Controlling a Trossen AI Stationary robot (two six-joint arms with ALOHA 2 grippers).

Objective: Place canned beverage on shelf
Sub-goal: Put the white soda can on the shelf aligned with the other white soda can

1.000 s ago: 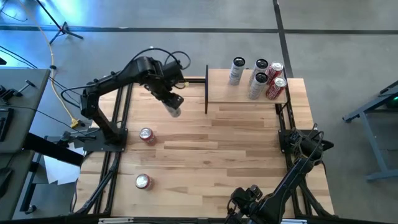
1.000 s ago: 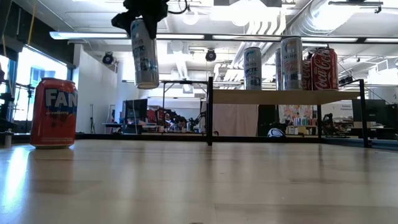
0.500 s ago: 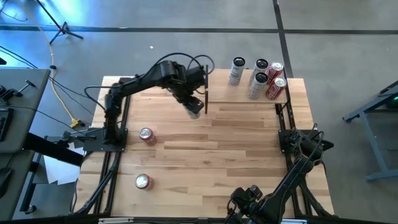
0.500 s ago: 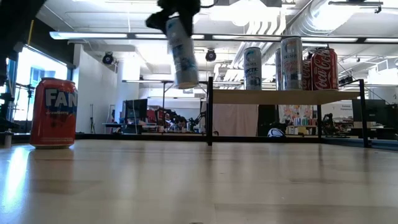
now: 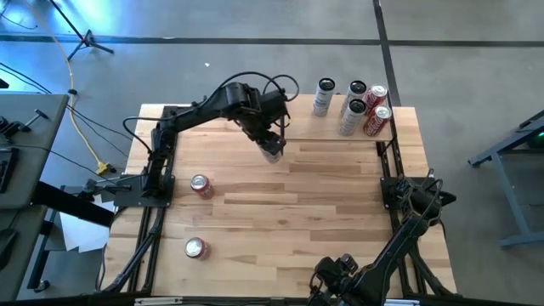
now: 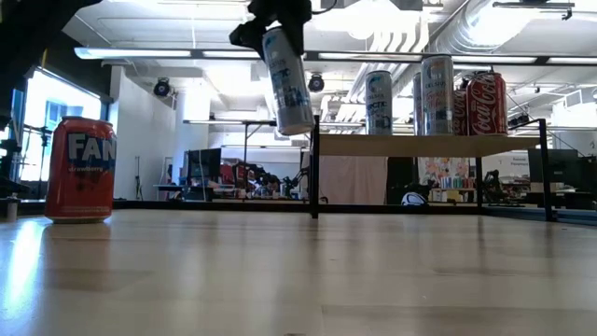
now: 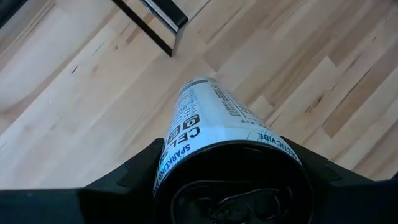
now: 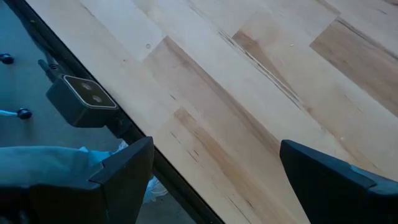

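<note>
Silver-white slim can [image 5: 271,150], printed with small dark text, is clenched by its top end in the left gripper [image 5: 269,143] and hangs clear of the table [image 5: 340,221]. High view: the left arm reaches from its base at the table's 9 o'clock edge toward 12 o'clock, and the can sits just beside the shelf's [image 5: 310,127] near-left black post. Low view: the can [image 6: 287,80] tilts slightly, its lower end dipping just below the level of the shelf [image 6: 429,145] board and close to the post. Left wrist view: the can [image 7: 217,134] points down at the bare planks, held between the two dark fingers [image 7: 134,174], with the black frame corner beyond it.

Shelf: a light-wood board on a thin black frame, at the table's 1 o'clock corner. Five cans stand on it: three silver-white slim cans [image 5: 324,96] [image 5: 353,106] and two red cola cans [image 5: 376,95] [image 5: 379,121], the red pair toward the shelf's 3 o'clock end.

Two further cans stand on the table at about 8 o'clock: an orange soda can [image 5: 201,185] and, nearer the 6 o'clock edge, another red-topped can [image 5: 195,247].

Right gripper [image 8: 211,168]: parked low at the table's 5 o'clock corner, fingers spread apart and grasping nothing; only planks and the table edge lie beneath it.
</note>
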